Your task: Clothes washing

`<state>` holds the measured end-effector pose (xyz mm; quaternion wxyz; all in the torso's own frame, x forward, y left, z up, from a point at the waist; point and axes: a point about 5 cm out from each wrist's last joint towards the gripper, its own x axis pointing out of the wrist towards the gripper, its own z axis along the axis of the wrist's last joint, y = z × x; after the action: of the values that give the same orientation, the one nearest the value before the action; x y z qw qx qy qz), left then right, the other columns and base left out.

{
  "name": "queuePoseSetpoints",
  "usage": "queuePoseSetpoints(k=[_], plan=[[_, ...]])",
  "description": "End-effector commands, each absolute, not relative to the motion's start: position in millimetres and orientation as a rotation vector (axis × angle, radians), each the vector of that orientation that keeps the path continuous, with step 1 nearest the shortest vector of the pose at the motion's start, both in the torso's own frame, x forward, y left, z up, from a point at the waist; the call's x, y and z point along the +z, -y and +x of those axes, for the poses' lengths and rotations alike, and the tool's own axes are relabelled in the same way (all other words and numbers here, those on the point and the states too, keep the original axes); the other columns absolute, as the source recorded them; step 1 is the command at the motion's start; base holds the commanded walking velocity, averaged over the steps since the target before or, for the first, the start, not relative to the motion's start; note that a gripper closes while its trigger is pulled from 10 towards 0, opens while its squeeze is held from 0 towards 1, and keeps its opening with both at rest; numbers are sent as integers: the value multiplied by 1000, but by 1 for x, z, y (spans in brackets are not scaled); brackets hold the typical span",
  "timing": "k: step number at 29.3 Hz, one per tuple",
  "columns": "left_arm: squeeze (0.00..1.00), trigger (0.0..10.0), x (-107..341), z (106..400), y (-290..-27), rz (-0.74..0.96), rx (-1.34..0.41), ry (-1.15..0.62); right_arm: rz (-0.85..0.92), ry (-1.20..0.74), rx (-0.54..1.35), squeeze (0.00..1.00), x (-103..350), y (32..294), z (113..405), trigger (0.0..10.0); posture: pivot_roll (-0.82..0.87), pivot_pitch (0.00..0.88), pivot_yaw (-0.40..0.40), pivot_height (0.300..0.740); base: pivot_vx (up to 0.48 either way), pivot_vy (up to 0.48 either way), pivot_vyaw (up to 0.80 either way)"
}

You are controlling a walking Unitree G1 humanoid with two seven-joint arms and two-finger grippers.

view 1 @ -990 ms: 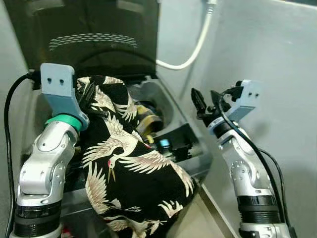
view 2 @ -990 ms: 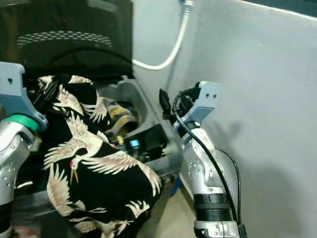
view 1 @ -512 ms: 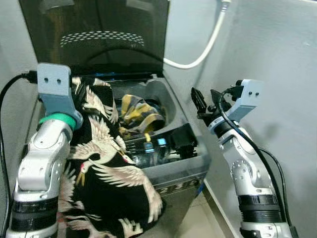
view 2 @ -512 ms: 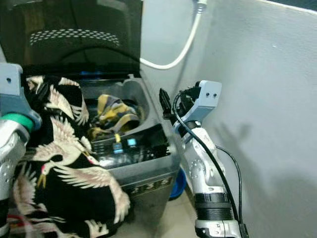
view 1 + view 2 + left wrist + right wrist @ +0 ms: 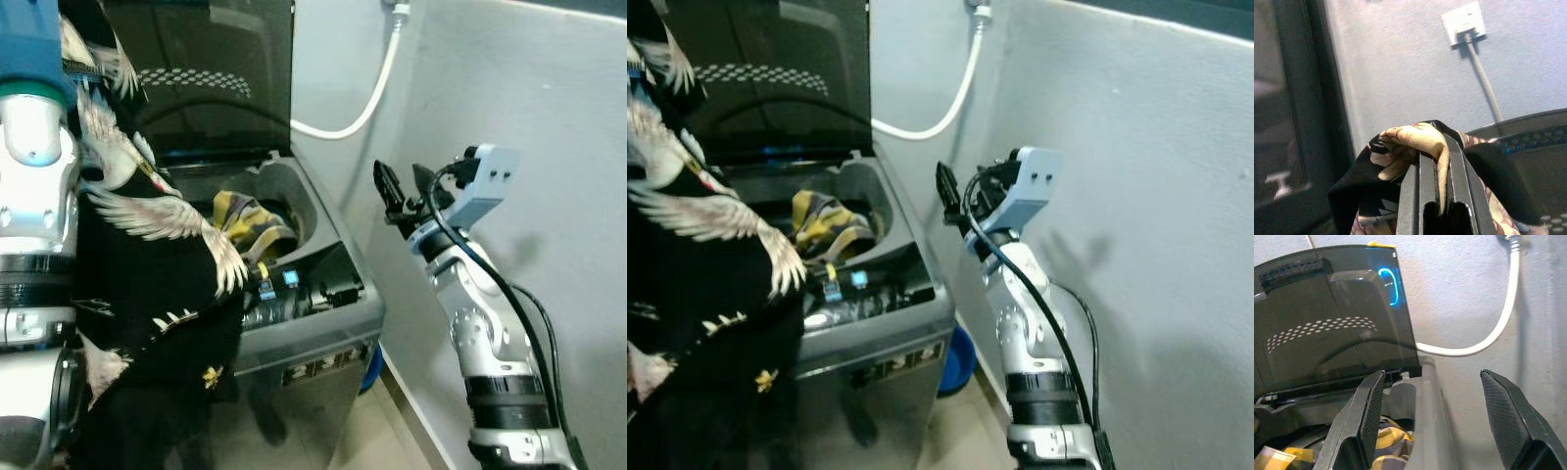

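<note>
1. Step in hand, as I judge it: loading the black crane-print garment (image 5: 147, 284) into the top-loading washing machine (image 5: 313, 323). My left hand (image 5: 1435, 196) is raised high beside the machine, its two fingers pinched tight on a fold of the cloth.
2. To do it well: most of the fabric hangs outside the machine's front-left edge, down toward the floor. I would carry the grip across until it is over the tub opening, then lower, so the tail follows in and does not catch on the rim or the control panel (image 5: 304, 289).
3. Release only once the bulk is inside; a drop from here would likely spill the cloth down the front.
4. My right hand (image 5: 402, 191) hovers near the machine's right side, fingers spread wide, holding nothing. It could tuck in a trailing hem.
5. Garment: black ground, cream cranes with spread wings, thin and drapey, falling in long loose folds; likely to slide readily.
6. In the tub: a yellow-and-dark patterned item (image 5: 245, 220) lies already loaded.
7. Lid (image 5: 211, 78): dark, translucent, standing upright. White hose (image 5: 367, 98) runs along the wall behind.
</note>
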<state>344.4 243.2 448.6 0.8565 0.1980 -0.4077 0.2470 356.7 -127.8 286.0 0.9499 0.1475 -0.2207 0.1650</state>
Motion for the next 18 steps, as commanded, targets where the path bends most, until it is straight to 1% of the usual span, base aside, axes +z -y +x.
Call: queuePoseSetpoints(k=[1,2,4,5,7,8,9,10,12,13,14,15,16,17,18], plan=[[0,10000,470,344,-227,491,464,947,311,472,324,0,290,130,357,10000,27,38,-21,740,0,0,0],[0,10000,470,344,-227,491,464,947,311,472,324,0,290,130,357,10000,27,38,-21,740,0,0,0],[0,10000,485,340,-213,511,398,1021,311,482,318,0,291,131,355,10000,22,38,-14,740,0,0,0],[0,10000,485,340,-213,511,398,1021,311,482,318,0,291,131,355,10000,22,38,-14,740,0,0,0],[0,10000,500,332,-195,500,315,1141,317,496,306,0,292,134,354,10000,21,39,-10,740,0,0,0],[0,10000,500,332,-195,500,315,1141,317,496,306,0,292,134,354,10000,21,39,-10,740,0,0,0],[0,10000,504,330,-190,495,292,1181,320,501,301,0,292,135,353,10000,21,39,-10,740,0,0,0],[0,10000,505,331,-184,501,261,1189,323,504,299,0,292,135,353,10000,25,39,-8,740,0,0,0],[0,10000,504,332,-182,506,244,1185,324,504,298,0,292,136,353,10000,25,39,-8,740,0,0,0],[0,10000,494,346,-178,488,147,1076,323,503,301,0,291,135,354,10000,26,39,-7,740,0,0,0],[0,10000,475,364,-174,490,60,914,319,499,304,0,291,134,354,10000,26,40,-5,740,0,0,0],[0,10000,475,364,-174,490,60,914,319,499,304,0,291,134,354,10000,26,40,-5,740,0,0,0],[0,10000,454,380,-170,499,-16,745,313,495,309,0,290,133,354,10000,26,40,-5,740,0,0,0],[0,10000,418,398,-166,585,-111,529,305,488,317,0,288,132,354,10000,30,40,-5,740,0,0,0],[0,10000,418,398,-166,585,-111,529,305,488,317,0,288,132,354,10000,30,40,-5,740,0,0,0]])
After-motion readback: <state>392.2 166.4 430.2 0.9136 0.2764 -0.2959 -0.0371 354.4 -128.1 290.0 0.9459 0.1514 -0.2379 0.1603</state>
